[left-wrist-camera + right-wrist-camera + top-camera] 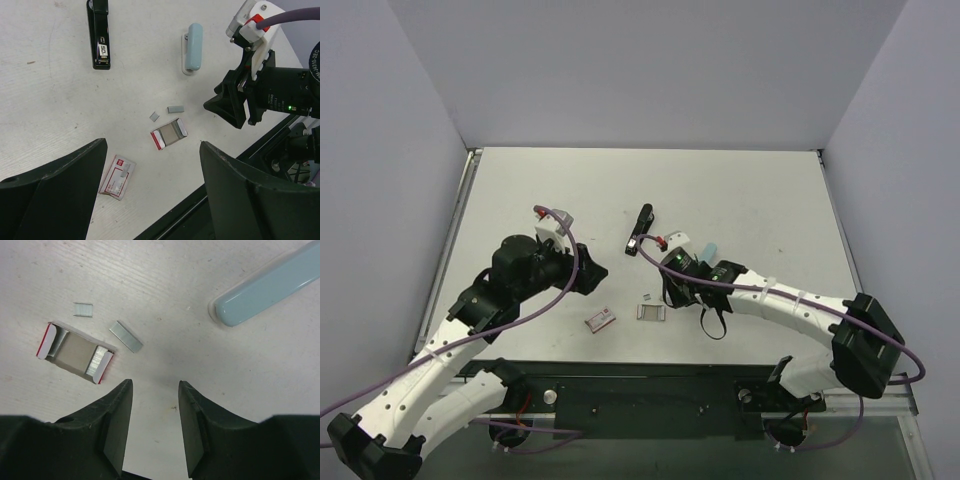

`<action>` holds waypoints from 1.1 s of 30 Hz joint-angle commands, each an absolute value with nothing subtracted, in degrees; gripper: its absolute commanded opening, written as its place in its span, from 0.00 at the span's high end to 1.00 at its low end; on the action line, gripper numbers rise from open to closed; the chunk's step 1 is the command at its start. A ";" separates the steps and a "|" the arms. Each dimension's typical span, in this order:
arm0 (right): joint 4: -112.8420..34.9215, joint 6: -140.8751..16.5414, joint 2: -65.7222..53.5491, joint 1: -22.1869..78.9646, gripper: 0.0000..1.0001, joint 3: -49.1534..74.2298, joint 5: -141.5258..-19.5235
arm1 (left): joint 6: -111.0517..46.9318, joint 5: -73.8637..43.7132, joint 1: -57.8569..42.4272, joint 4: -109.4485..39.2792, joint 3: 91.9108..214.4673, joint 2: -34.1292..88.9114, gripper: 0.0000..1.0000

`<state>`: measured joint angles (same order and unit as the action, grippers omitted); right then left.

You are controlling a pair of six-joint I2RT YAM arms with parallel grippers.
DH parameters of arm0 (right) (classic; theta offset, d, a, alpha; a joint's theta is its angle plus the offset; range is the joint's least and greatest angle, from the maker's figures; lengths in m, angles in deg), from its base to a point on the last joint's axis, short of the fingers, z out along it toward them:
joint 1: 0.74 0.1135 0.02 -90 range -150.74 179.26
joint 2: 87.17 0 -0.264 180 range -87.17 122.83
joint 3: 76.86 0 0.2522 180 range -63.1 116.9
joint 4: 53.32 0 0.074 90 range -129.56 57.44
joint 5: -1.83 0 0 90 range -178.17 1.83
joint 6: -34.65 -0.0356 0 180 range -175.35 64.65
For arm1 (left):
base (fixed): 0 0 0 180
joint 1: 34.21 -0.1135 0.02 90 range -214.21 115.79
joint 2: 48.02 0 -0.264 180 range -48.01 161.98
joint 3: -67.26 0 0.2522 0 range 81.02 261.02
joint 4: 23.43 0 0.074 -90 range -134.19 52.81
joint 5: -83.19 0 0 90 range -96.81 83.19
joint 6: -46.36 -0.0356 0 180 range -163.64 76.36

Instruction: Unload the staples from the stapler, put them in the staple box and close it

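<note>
Worktop: white, matte, faintly grained.
Left gripper: black wedge-shaped fingers spread wide, holding nothing.
Right gripper: black jaws partly apart, empty, above bare surface.
Stapler: slim, glossy black, lying flat, apart from both grippers.
Blue piece: smooth, pale, round-ended.
Box sleeve: pinkish-red card.
Tray: open grey card, red ends.
Staples: two short silvery strips lying loose, just beside the tray.

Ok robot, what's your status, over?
Left gripper open, empty. Right gripper open, empty. Slim black stapler lying flat, untouched; two small grey staple strips loose beside open cardboard tray. Nothing blocking.
</note>
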<state>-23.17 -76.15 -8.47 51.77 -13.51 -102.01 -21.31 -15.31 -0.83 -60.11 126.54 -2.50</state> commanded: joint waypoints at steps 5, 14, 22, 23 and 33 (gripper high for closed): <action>-20.83 -72.75 -5.26 49.97 0.62 -14.31 -98.01 | -20.70 -16.92 -1.61 -58.02 126.72 -3.81 0.15; -26.63 -73.37 -1.31 49.18 0.63 -16.43 -97.22 | -20.52 -18.06 -2.48 -57.58 126.46 -3.72 0.15; -29.45 -72.41 2.56 47.60 0.63 -15.99 -93.62 | -20.52 -18.42 -2.84 -57.49 126.37 -3.72 0.15; -29.80 -72.32 2.83 47.34 0.63 -15.81 -93.44 | -20.44 -18.42 -2.84 -57.49 126.37 -3.81 0.15; -31.29 -70.47 6.52 45.93 0.61 -14.41 -90.28 | -20.52 -19.56 -4.07 -57.40 126.37 -3.54 0.15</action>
